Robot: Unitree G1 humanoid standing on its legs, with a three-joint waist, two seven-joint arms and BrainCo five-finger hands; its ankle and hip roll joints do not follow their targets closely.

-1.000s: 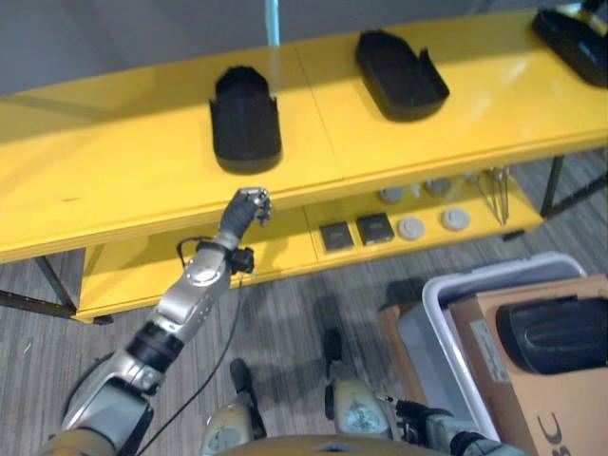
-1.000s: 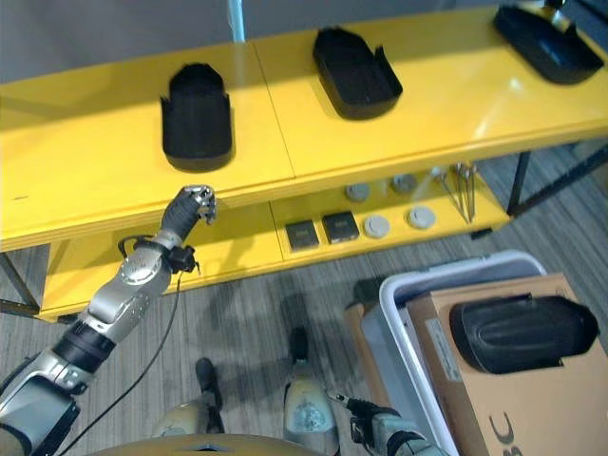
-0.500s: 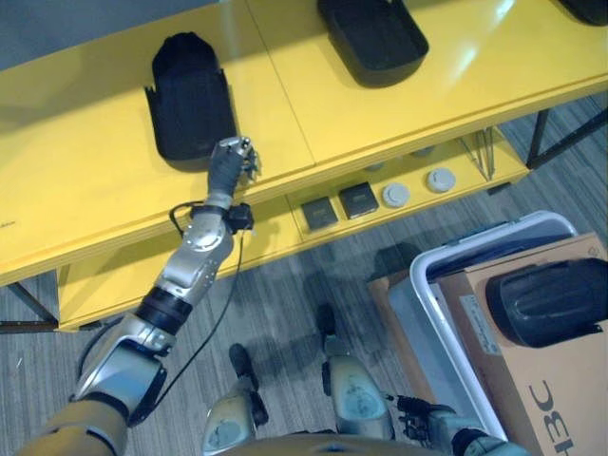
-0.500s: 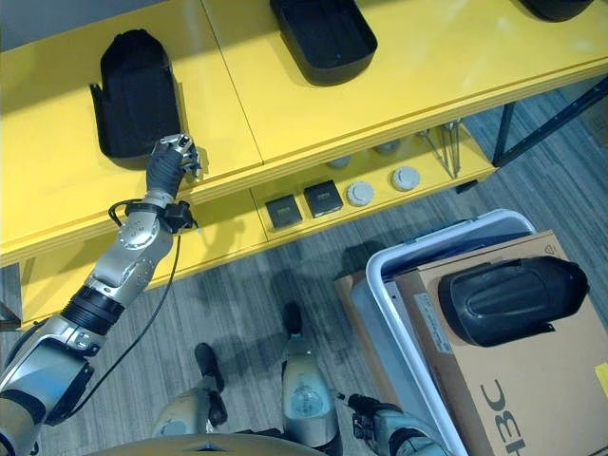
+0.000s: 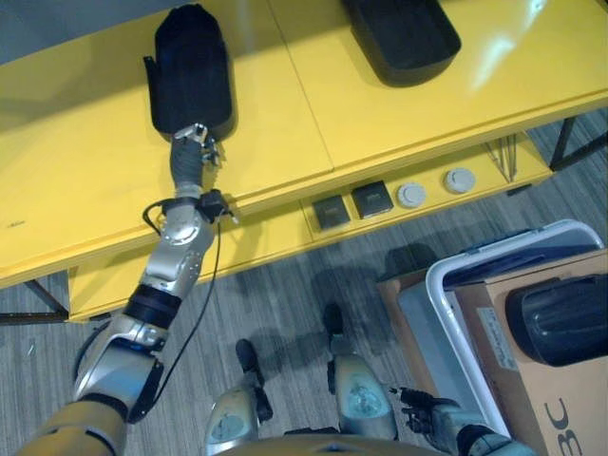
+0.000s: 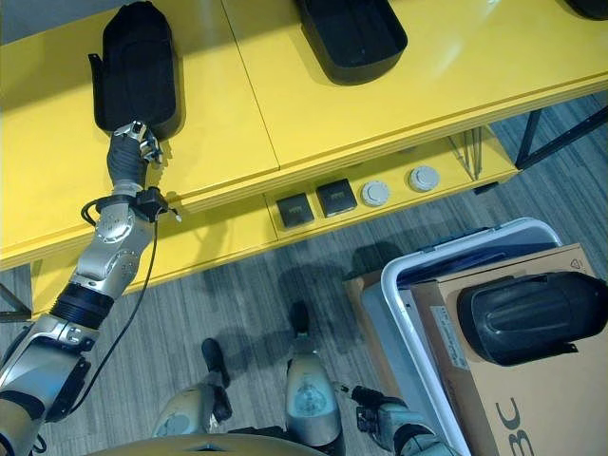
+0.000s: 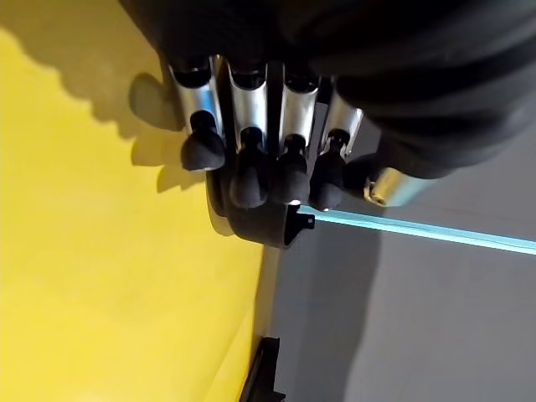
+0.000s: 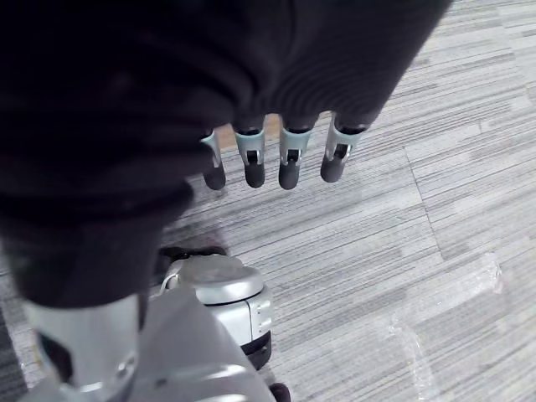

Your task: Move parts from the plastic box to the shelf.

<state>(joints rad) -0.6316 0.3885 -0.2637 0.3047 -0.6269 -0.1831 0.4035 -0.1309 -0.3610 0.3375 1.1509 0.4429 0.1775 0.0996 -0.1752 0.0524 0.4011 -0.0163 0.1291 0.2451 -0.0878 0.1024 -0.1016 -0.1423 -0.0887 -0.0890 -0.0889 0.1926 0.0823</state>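
A long black part (image 5: 190,66) lies on the yellow shelf top (image 5: 85,180) at the left. My left hand (image 5: 194,144) reaches over the shelf edge, its curled fingers (image 7: 243,159) resting against the near end of that black part (image 7: 251,222). A second black part (image 5: 404,38) lies farther right on the shelf. A third black part (image 6: 527,313) rests on a cardboard box (image 6: 513,399) inside the white plastic box (image 5: 475,266) at the lower right. My right hand (image 8: 289,155) hangs low over the floor, fingers relaxed and holding nothing.
The lower shelf board (image 5: 275,237) carries two small black squares (image 5: 332,211) and grey round discs (image 5: 411,195). Thin metal rods (image 5: 502,157) lean at its right end. Grey plank floor (image 5: 285,313) lies between the shelf and the plastic box.
My left hand has moved forward from the shelf edge onto the shelf top and now touches the near end of the left black part. The head camera has shifted.
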